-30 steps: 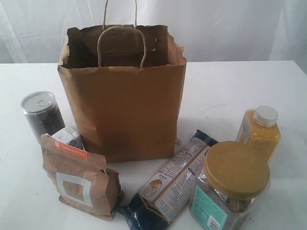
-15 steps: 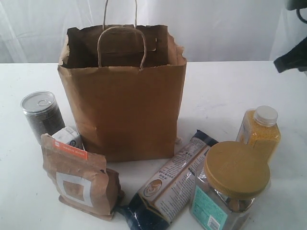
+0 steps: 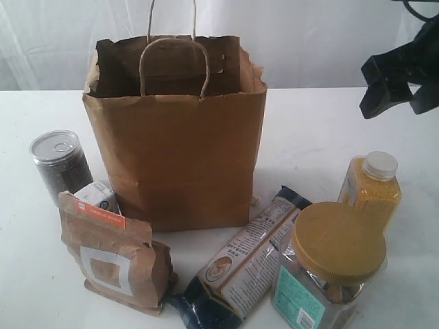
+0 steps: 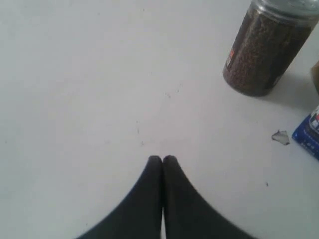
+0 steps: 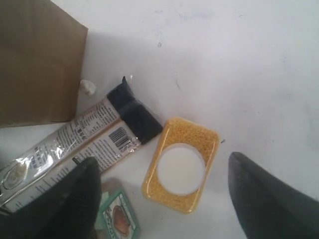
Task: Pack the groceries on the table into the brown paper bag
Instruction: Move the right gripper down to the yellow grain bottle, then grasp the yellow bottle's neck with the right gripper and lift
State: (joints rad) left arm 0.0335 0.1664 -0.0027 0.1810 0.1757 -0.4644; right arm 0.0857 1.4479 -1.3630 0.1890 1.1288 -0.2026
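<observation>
The brown paper bag [image 3: 178, 151] stands open at the middle of the table [image 3: 322, 130]. Left of it are the grey can [image 3: 60, 164], the white-blue carton [image 3: 97, 195] and the brown pouch [image 3: 113, 253]. To its right lie the dark-blue packet [image 3: 243, 260], the gold-lidded jar [image 3: 329, 267] and the yellow bottle [image 3: 372, 188]. My right gripper [image 3: 387, 82] hangs open in the air above the bottle [image 5: 180, 164], a finger on either side of it, touching nothing. My left gripper [image 4: 162, 159] is shut and empty over bare table, short of the can [image 4: 264, 50].
A white curtain closes off the back of the table. A small white crumb [image 5: 88, 87] lies by the bag's corner [image 5: 35, 64]. A paper scrap [image 4: 280, 137] lies near the carton's blue edge [image 4: 309, 132]. The packet's dark end [image 5: 134, 114] nearly touches the bottle.
My right gripper has come into the exterior view from the upper right, moving left and down toward the bottle. The groceries and the bag have not moved.
</observation>
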